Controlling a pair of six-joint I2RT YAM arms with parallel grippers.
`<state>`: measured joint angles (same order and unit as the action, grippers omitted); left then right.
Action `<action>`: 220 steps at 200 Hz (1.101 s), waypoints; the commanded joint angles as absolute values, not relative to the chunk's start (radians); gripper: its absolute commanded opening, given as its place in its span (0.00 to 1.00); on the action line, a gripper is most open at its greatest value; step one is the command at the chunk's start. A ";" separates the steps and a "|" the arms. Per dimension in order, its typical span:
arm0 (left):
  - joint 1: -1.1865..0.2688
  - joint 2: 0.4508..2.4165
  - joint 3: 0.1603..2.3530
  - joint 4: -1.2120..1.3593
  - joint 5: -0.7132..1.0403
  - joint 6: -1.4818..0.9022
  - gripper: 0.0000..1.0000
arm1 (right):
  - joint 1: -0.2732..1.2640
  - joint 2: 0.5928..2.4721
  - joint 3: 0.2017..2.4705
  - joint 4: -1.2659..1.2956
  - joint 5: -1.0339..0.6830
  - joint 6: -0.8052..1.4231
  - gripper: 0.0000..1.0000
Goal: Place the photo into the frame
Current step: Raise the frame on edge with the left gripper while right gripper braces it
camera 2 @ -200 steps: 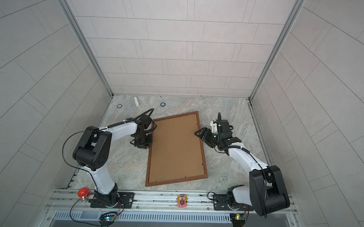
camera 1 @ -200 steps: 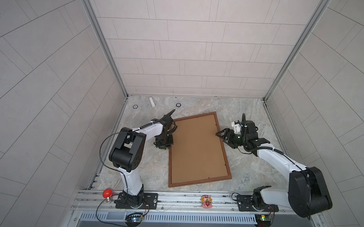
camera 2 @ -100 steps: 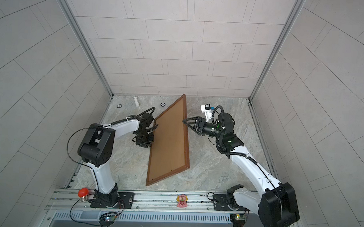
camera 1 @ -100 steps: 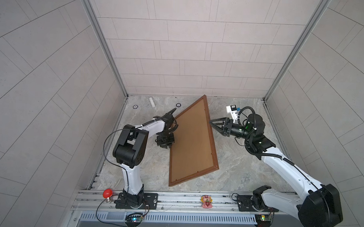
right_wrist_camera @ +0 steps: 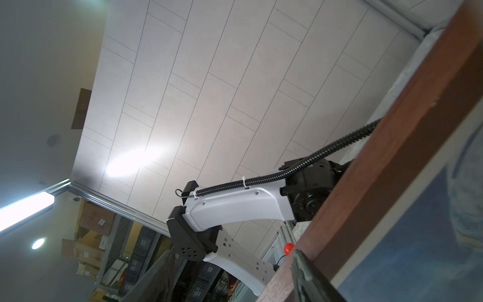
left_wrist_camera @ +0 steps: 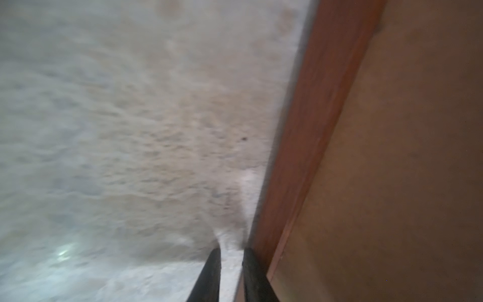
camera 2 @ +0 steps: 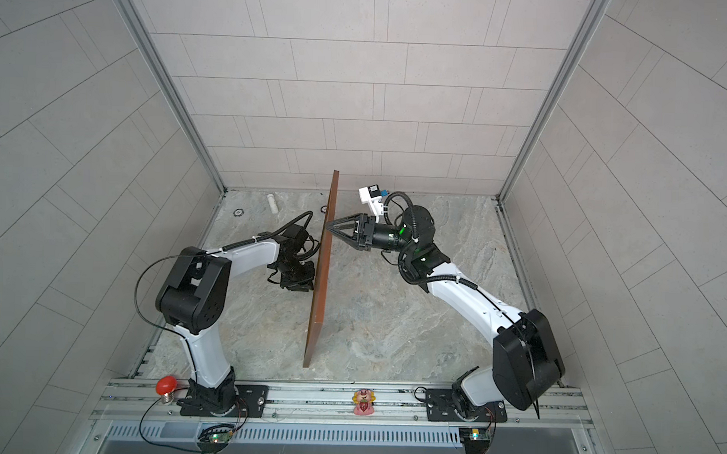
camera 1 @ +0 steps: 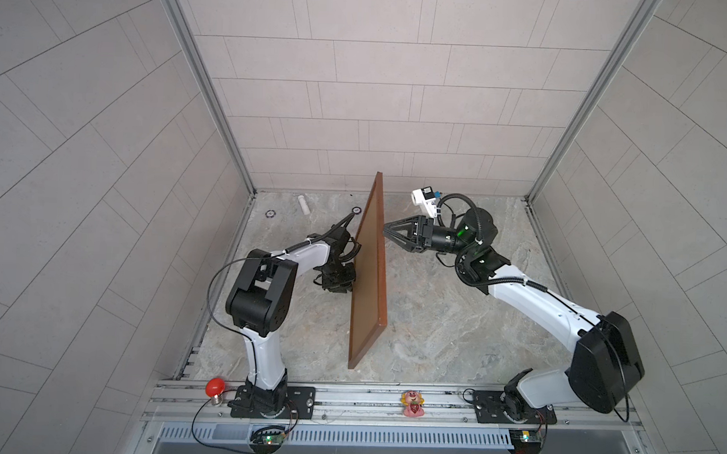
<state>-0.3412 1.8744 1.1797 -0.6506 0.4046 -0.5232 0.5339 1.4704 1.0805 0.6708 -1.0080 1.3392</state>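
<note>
I see the frame (camera 1: 370, 278) up on one long edge in the middle of the table (camera 1: 441, 330), almost vertical and running from 12 o'clock to 6 o'clock. Its lower long edge sits on the marble, and its raised edge tips slightly toward 3 o'clock. The brown backing board (left_wrist_camera: 405, 157) faces 9 o'clock. The photo (right_wrist_camera: 423, 243) is inside the frame, blue with a cream border behind the pane, facing 3 o'clock.

The left gripper (left_wrist_camera: 231, 252) is down at the frame's foot on the 9 o'clock side. Its fingers (left_wrist_camera: 252, 264) are barely parted, with only bare marble showing between them, and one lies against the wooden edge. The right gripper (camera 1: 388, 234) reaches in from 3 o'clock, high near the raised edge. Its jaws stand apart and hold nothing, with one finger (right_wrist_camera: 303, 269) laid on the wood.

From 3 to 5 o'clock of the frame the marble is bare out to the right arm (camera 1: 534, 304). The left arm (camera 1: 302, 255) crowds the 9 o'clock side. At 11 o'clock a white cylinder (camera 1: 304, 204) and two black rings (camera 1: 270, 213) lie near the far wall. The frame's near corner stops short of the rail (camera 1: 347, 396) at 6 o'clock.
</note>
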 commanded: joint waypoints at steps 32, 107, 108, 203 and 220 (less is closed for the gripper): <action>-0.350 1.802 1.200 -0.637 0.523 -0.490 0.24 | 0.564 1.596 1.083 0.604 -1.054 1.430 0.66; -0.332 1.591 1.361 -0.832 0.567 -0.452 0.31 | 0.555 1.646 1.115 0.573 -1.043 1.391 0.66; -0.331 1.590 1.364 -0.833 0.570 -0.450 0.31 | 0.555 1.646 1.113 0.573 -1.042 1.390 0.66; -0.261 1.341 1.552 -0.895 0.746 -0.424 0.75 | 0.567 1.627 1.136 0.389 -1.032 1.217 0.65; -0.261 1.329 1.558 -0.883 0.764 -0.433 0.76 | 0.575 1.638 1.144 0.389 -1.034 1.215 0.65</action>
